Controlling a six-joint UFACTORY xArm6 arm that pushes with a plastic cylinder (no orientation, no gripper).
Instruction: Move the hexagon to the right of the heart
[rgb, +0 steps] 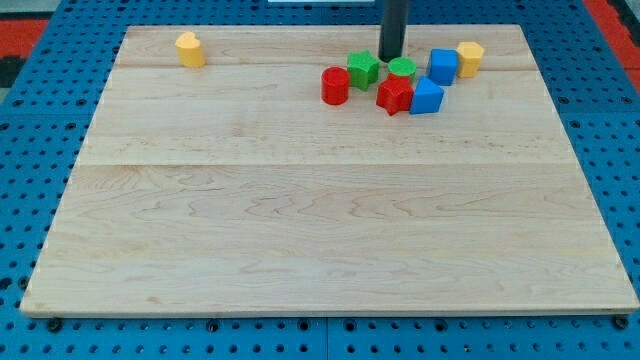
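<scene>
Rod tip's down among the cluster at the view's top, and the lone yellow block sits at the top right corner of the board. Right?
Not quite. The camera view shows my tip at the view's top, between the green block and the green cylinder, but the lone yellow block sits near the board's top left corner. Another yellow block sits at the cluster's right end.
</scene>
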